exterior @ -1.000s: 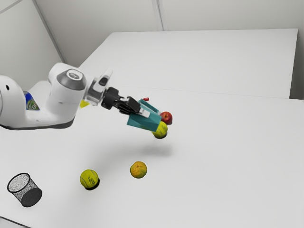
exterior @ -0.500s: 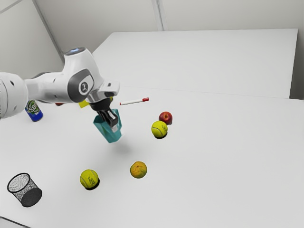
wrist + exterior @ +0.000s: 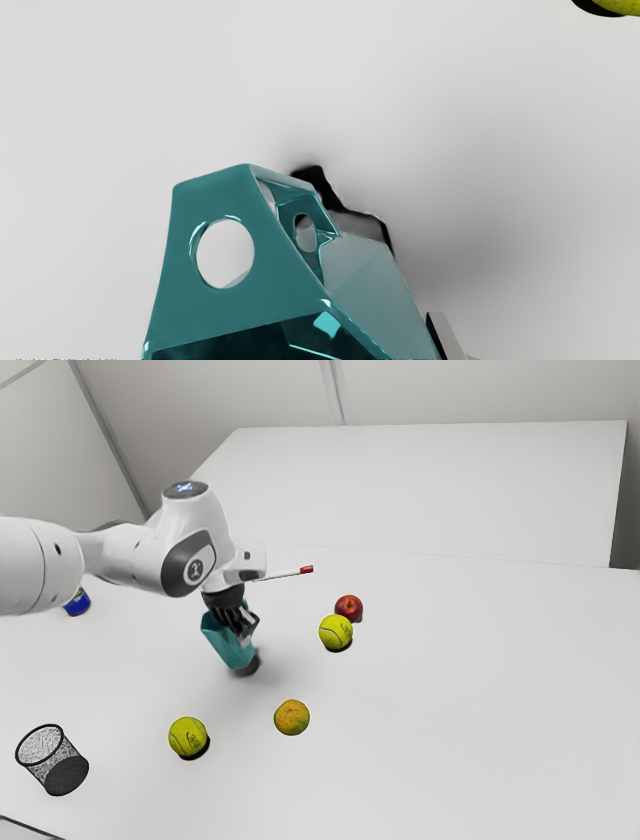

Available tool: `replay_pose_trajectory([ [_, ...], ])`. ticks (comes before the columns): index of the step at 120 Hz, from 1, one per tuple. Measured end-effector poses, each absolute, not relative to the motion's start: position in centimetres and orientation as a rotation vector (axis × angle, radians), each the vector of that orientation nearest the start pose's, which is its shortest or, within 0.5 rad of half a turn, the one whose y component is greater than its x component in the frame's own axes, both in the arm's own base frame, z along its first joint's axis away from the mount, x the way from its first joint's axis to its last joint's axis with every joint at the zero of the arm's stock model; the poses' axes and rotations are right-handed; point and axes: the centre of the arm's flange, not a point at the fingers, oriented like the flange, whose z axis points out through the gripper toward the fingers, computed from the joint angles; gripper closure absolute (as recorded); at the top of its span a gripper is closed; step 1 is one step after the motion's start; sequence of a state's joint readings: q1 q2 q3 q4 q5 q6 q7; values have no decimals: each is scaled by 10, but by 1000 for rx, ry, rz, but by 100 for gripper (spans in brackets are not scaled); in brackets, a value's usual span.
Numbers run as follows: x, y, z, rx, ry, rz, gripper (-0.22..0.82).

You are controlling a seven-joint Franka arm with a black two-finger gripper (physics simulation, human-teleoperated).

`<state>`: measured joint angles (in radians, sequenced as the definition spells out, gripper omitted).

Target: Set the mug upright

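One teal mug [image 3: 230, 645] is hanging tilted in the black tool [image 3: 243, 630], which is gripping its wall, low over the white surface [image 3: 430, 700] and beyond the orange [image 3: 292, 717] and the nearer tennis ball [image 3: 188, 737]. Its mouth is pointing upward and toward the exterior view's left; its long axis is slanting steeply down to the base, whose contact with the surface is staying unclear. The arm is apparently working on righting and setting down; the next move is calling for levelling the base, seating it flat, then releasing gently.
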<state>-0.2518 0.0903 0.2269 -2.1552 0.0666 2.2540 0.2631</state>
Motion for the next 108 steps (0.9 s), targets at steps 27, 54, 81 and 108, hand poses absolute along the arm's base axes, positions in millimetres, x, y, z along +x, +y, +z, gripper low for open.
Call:
replay_pose_trajectory([
  [27, 543, -13, 348, -3035, 426, -15, 78],
  [54, 543, -13, 345, -3048, 366, -30, 68],
  [81, 543, -13, 346, -3056, 333, -40, 50],
  [108, 543, -14, 351, -3061, 311, -56, 34],
])
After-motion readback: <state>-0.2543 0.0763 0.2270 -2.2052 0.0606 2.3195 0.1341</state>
